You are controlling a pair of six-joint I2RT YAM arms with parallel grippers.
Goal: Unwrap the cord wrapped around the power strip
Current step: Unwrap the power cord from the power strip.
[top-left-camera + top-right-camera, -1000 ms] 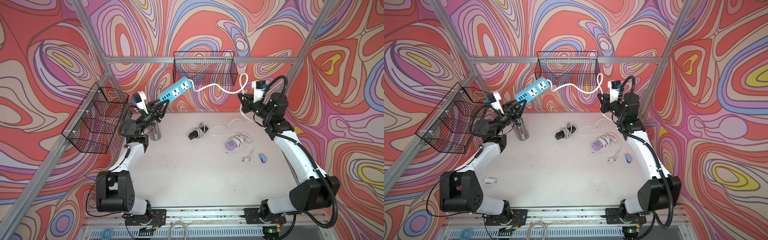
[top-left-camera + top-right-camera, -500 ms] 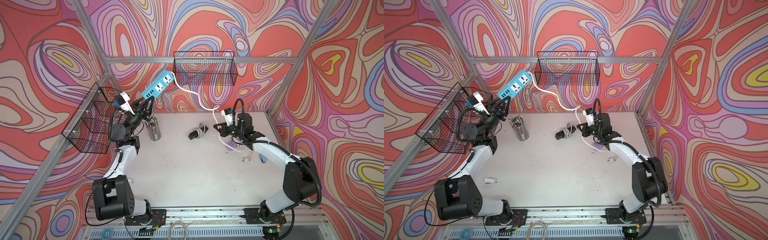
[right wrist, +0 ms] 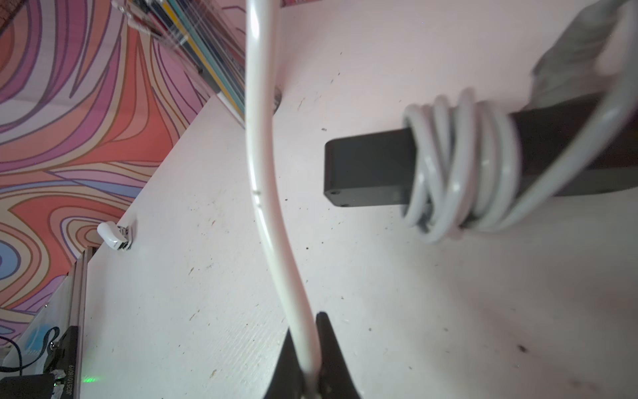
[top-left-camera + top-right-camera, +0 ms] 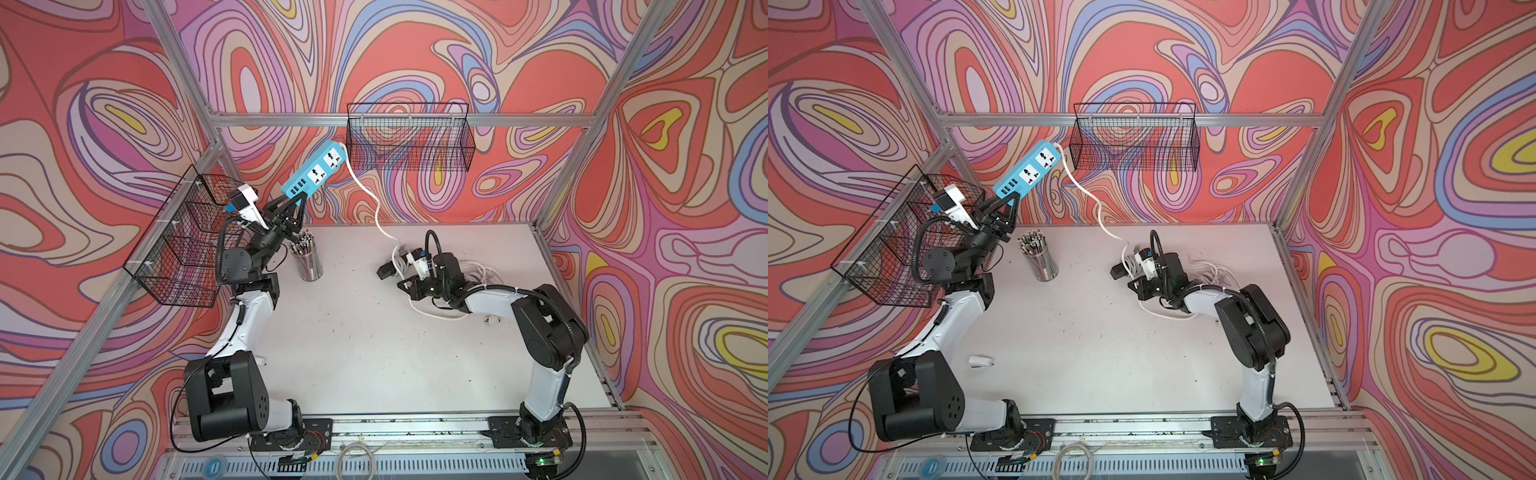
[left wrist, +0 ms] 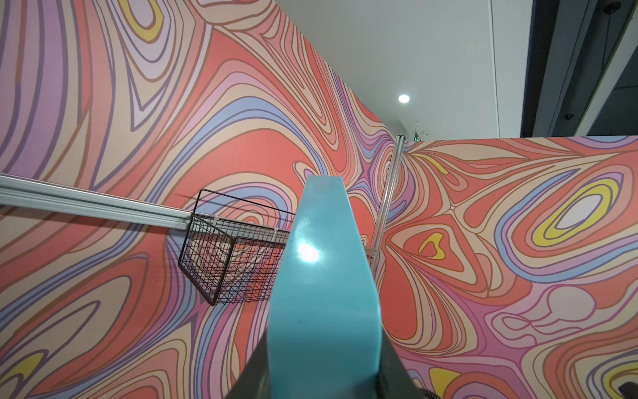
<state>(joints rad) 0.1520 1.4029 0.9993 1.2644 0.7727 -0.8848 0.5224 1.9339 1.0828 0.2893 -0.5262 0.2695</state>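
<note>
Swirl-patterned walls frame a white worktop (image 4: pixel 353 345). Within the last second the right tool (image 3: pixel 305 331), pinched on the white cord (image 4: pixel 365 189), has dropped low over the worktop, while the left tool (image 4: pixel 293 203) grips the blue power strip (image 4: pixel 314 171) high by the back wall. The cord hangs unwrapped between them, so the unwrapping looks done.

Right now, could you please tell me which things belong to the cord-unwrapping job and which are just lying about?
Job:
blue power strip, in the left tool
its white cord, pinched in the right tool

Lying about:
pen cup
black adapter wound with grey cord
small white item
wire baskets
</note>
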